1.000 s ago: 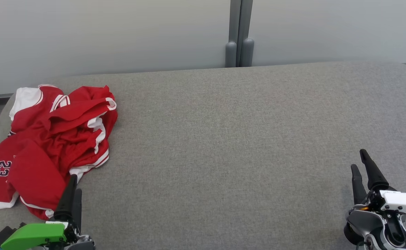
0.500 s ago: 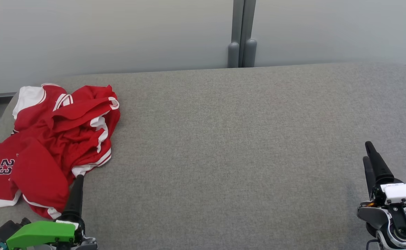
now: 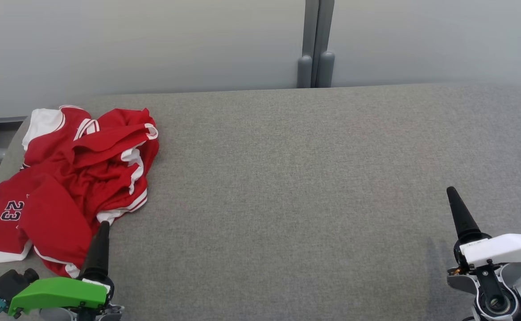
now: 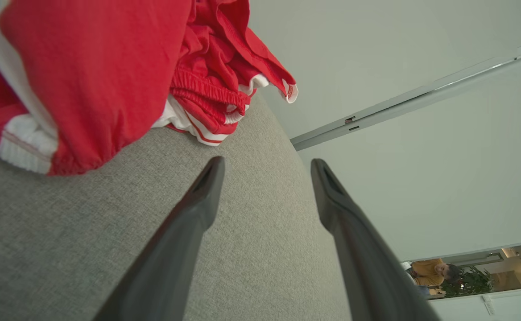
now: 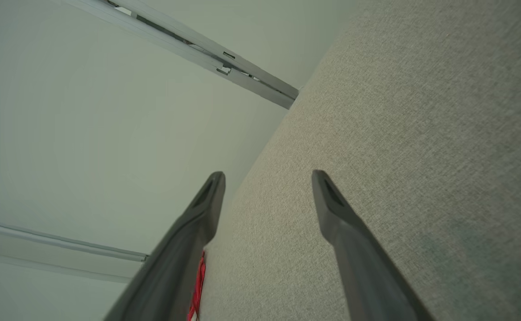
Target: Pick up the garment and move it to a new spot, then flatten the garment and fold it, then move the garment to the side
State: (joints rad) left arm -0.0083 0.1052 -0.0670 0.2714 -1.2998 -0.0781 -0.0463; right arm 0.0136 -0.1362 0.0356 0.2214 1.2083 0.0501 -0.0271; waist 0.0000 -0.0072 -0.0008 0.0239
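The red garment [image 3: 77,178] with white trim lies crumpled in a heap on the grey table [image 3: 287,178], just ahead of the left pincer [image 4: 265,165] and off to its left. That pincer's two dark fingers stand wide apart and hold nothing. In the left wrist view their tips are close to the cloth's white-striped hem but clear of it. The number [image 3: 12,210] "23" reads in dark digits on a red panel at the heap's left edge. The right pincer [image 5: 267,176] is also spread wide and empty over the table, with the garment far to its left.
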